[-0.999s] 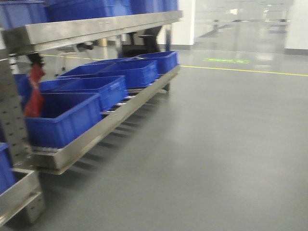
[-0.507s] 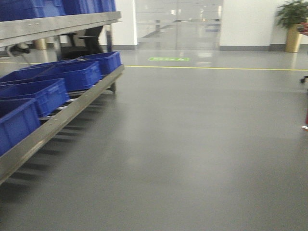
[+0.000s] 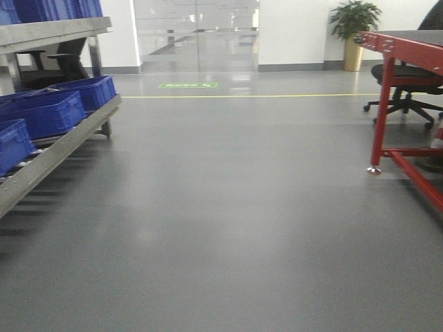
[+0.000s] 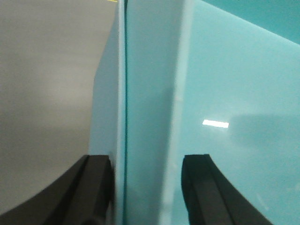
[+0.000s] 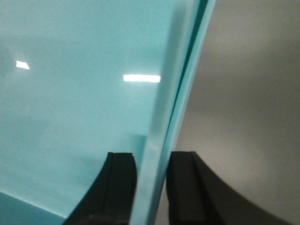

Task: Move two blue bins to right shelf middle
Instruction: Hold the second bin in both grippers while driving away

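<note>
A blue bin (image 4: pixel 225 70) fills the left wrist view, looking pale cyan this close, with grey floor beside it. My left gripper (image 4: pixel 147 159) straddles its thick side wall, one finger on each face. In the right wrist view the same kind of bin wall (image 5: pixel 70 93) runs up between the fingers of my right gripper (image 5: pixel 151 157), which is shut tight on the thin rim. A shiny steel rack (image 3: pixel 55 155) with more blue bins (image 3: pixel 45 114) stands at the left edge of the front view. I cannot tell whether it is the right shelf.
A red-framed table (image 3: pixel 408 52) stands at the right with a black office chair (image 3: pixel 405 83) under it. A potted plant (image 3: pixel 354 24) and glass doors (image 3: pixel 197 34) are at the far wall. A yellow floor line (image 3: pixel 242 95) crosses the grey floor.
The front view has swung to the right. The steel rack with its bins slid from the centre-left to the left edge, and the red table and chair came into sight.
</note>
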Action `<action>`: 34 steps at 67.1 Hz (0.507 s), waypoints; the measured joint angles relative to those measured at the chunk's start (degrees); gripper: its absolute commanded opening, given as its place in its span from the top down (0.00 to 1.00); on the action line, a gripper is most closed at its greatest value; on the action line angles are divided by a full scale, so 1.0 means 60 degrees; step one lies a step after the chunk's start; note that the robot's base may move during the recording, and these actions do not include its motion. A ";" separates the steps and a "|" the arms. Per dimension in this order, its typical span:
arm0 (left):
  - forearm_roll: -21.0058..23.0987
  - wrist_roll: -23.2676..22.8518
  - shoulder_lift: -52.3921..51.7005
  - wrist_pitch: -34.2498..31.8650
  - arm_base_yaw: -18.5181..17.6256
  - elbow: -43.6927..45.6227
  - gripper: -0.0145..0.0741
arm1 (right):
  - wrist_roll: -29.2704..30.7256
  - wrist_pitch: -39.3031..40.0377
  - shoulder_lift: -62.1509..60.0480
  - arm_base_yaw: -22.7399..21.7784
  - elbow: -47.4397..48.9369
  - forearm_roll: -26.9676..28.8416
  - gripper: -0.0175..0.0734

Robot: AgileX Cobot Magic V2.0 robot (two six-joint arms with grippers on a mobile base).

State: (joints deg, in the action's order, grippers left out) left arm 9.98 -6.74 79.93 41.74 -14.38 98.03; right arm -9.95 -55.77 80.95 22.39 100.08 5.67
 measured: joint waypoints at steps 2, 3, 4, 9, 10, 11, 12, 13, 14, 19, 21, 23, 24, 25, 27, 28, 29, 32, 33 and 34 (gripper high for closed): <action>0.0000 0.0000 0.0000 0.0000 0.0000 0.0000 0.96 | 0.0000 0.0000 0.0000 0.0000 0.0000 0.0000 0.98; 0.0000 0.0000 0.0000 0.0000 0.0000 0.0000 0.96 | 0.0000 0.0000 0.0000 0.0000 0.0000 0.0000 0.98; 0.0000 0.0000 0.0000 0.0000 0.0000 0.0000 0.96 | 0.0000 0.0000 0.0000 0.0000 0.0000 0.0000 0.98; 0.0000 0.0000 0.0000 0.0000 0.0000 0.0000 0.96 | 0.0000 0.0000 0.0000 0.0000 0.0000 0.0000 0.98; 0.0000 0.0000 0.0000 0.0000 0.0000 0.0000 0.96 | 0.0000 0.0000 0.0000 0.0000 0.0000 0.0000 0.98; 0.0000 0.0000 0.0000 0.0000 0.0000 0.0000 0.96 | 0.0000 0.0000 0.0000 0.0000 0.0000 0.0000 0.98; 0.0000 0.0000 0.0000 0.0000 0.0000 0.0000 0.96 | 0.0000 -0.0018 0.0000 0.0000 0.0000 0.0000 0.98; 0.0000 0.0000 0.0000 0.0000 0.0000 0.0000 0.96 | 0.0000 -0.0018 0.0000 0.0000 0.0000 0.0000 0.98; 0.0000 0.0000 0.0000 0.0000 0.0000 0.0000 0.96 | 0.0000 -0.0018 0.0000 0.0000 0.0000 0.0000 0.98; 0.0000 0.0000 0.0000 0.0000 0.0000 0.0000 0.96 | 0.0000 -0.0018 0.0000 0.0000 0.0000 0.0000 0.98; 0.0000 0.0000 0.0000 0.0000 0.0000 0.0000 0.96 | 0.0000 -0.0018 0.0000 0.0000 0.0000 0.0000 0.98; 0.0000 0.0000 0.0000 0.0000 0.0000 0.0000 0.96 | 0.0000 -0.0018 0.0000 0.0000 0.0000 0.0000 0.98; 0.0000 0.0000 0.0000 0.0000 0.0000 0.0000 0.96 | 0.0000 -0.0018 0.0000 0.0000 0.0000 0.0000 0.98; 0.0000 0.0000 0.0000 0.0000 0.0000 0.0000 0.96 | 0.0000 -0.0018 0.0000 0.0000 0.0000 0.0000 0.98; 0.0000 0.0000 0.0000 0.0000 0.0000 0.0000 0.96 | 0.0000 -0.0018 0.0000 0.0000 0.0000 0.0000 0.98; 0.0000 0.0000 0.0000 0.0000 0.0000 0.0000 0.96 | 0.0000 -0.0018 0.0000 0.0000 0.0000 0.0000 0.98; 0.0000 0.0000 0.0000 0.0000 0.0000 0.0000 0.96 | 0.0000 -0.0018 0.0000 0.0000 0.0000 0.0000 0.98; 0.0000 0.0000 0.0000 0.0000 0.0000 0.0000 0.96 | 0.0000 -0.0018 0.0000 0.0000 0.0000 0.0000 0.98; 0.0000 0.0000 0.0000 0.0000 0.0000 0.0000 0.96 | 0.0000 -0.0018 0.0000 0.0000 0.0000 0.0000 0.98; 0.0000 0.0000 0.0000 0.0000 0.0000 0.0000 0.96 | 0.0000 -0.0018 0.0000 0.0000 0.0000 0.0000 0.98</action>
State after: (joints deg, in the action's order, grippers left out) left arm 9.98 -6.74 79.93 41.74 -14.38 98.03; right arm -9.95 -55.88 80.95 22.39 100.08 5.67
